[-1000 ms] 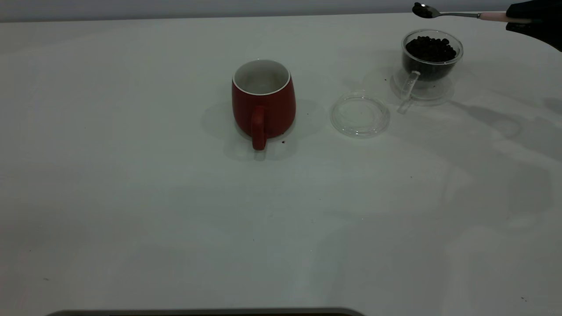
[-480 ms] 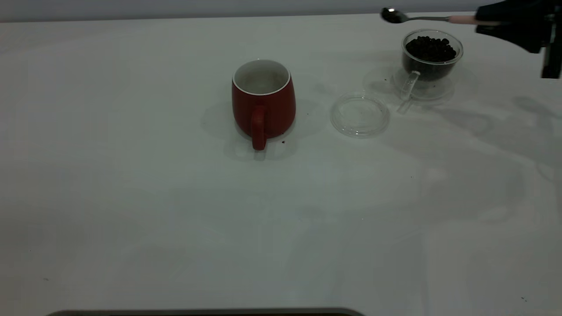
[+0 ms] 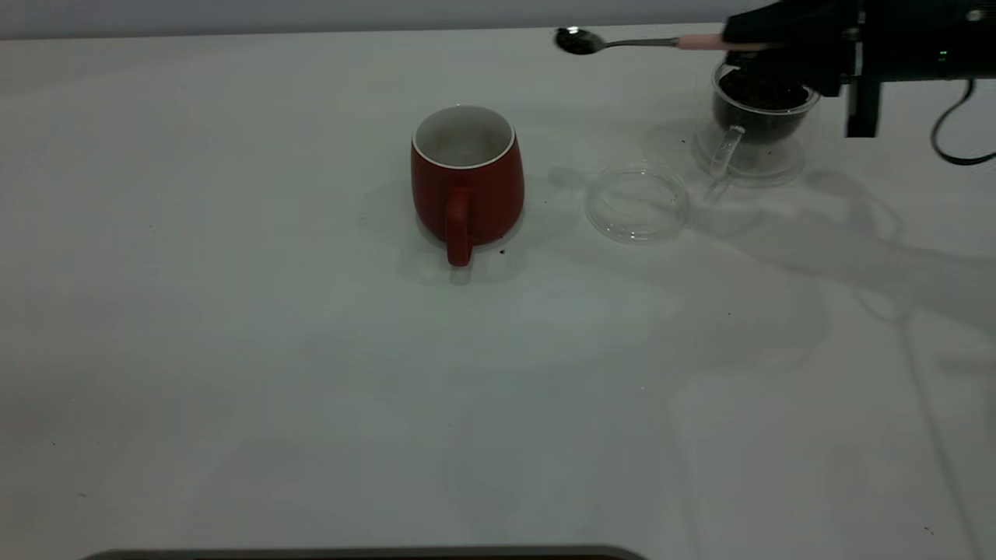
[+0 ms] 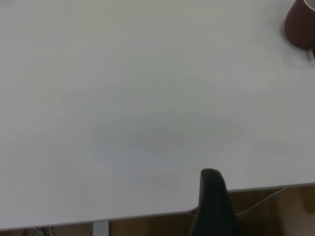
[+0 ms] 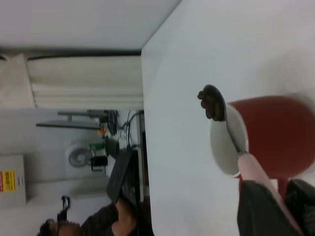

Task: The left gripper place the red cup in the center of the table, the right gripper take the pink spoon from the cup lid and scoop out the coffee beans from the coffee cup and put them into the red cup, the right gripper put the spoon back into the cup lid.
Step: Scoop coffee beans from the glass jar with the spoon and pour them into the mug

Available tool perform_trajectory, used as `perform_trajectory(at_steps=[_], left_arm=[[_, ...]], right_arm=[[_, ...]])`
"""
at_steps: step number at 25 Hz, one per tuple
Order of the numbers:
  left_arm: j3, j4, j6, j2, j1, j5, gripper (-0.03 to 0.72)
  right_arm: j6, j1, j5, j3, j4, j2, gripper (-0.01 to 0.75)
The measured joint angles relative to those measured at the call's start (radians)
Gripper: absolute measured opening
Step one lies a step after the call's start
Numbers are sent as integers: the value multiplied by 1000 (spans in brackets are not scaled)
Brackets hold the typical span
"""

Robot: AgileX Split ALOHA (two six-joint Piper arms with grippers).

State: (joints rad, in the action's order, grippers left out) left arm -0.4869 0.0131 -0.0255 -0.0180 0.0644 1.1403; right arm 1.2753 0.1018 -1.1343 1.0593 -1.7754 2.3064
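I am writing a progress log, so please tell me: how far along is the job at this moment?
Done: the red cup stands mid-table, and the lid is bare, so the spoon is already taken.
In hand: the right gripper holds the spoon with beans in its bowl, in the air between the coffee cup and the red cup.
Left: tip the beans in, then return the spoon to the lid.

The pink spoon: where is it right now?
In the exterior view, the pink spoon is held aloft by the right gripper, its loaded bowl between the red cup and coffee cup.
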Motion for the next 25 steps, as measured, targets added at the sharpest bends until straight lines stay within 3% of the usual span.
perform_trajectory(at_steps=[12, 25], left_arm=[[0, 0, -1, 0, 0, 0, 569], [0, 0, -1, 0, 0, 0, 569]], right_arm=[[0, -132, 0, 0, -8, 0, 114], [-12, -189, 100, 0, -9, 0, 114]])
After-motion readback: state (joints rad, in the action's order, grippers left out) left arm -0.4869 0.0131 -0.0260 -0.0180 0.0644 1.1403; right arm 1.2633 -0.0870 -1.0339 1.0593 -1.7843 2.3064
